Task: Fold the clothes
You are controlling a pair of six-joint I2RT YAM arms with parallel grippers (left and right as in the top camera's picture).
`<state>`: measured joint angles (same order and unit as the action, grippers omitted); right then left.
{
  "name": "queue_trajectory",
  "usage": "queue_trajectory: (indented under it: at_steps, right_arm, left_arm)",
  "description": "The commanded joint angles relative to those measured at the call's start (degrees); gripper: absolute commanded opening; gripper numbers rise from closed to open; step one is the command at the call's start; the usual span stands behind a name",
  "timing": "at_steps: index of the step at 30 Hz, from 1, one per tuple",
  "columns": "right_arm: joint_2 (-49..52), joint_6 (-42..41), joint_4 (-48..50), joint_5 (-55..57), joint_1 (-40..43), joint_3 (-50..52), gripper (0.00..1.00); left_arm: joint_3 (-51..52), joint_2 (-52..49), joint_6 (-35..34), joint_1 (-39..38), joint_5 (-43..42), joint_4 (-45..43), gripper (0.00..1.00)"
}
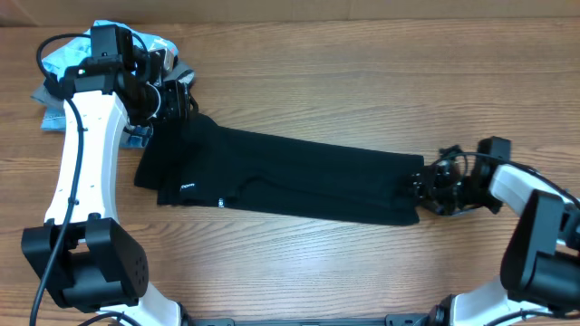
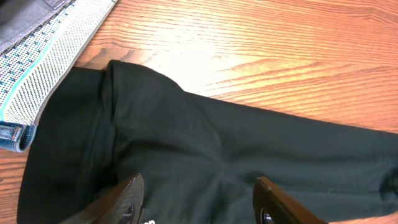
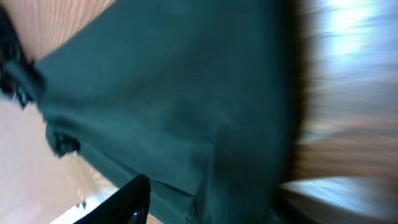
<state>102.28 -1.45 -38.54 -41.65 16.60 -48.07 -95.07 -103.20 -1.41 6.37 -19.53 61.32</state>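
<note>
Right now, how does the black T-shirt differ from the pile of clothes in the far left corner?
The black T-shirt is one dark garment; the pile mixes light blue, grey and denim pieces. The T-shirt lies folded into a long flat strip across the middle of the table; the pile is bunched up at its corner. Both are soft fabric resting on the wood.

Bright, glary light; right wrist view motion-blurred.
</note>
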Motion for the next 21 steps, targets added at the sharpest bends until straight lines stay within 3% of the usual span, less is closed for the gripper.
queue_trajectory:
  at_steps: [1, 6, 12, 21]
  right_arm:
    - [4.63, 1.03, 0.61, 8.20, -3.61, 2.16, 0.49]
    - [4.44, -0.70, 0.35, 9.62, -2.99, 1.97, 0.34]
    - [1.68, -2.62, -2.47, 9.64, -0.44, -1.03, 0.04]
    - [-10.73, -10.21, -11.04, 15.69, 8.44, -7.69, 0.04]
  left_arm:
    - [-1.92, -0.48, 1.49, -0.55, -1.55, 1.09, 0.59]
    - [-1.92, -0.48, 1.51, -0.57, -1.57, 2.40, 0.58]
    - [-1.92, -0.48, 1.68, -0.57, -1.55, 2.99, 0.57]
    - [-1.92, -0.48, 1.73, -0.55, -2.49, 3.63, 0.56]
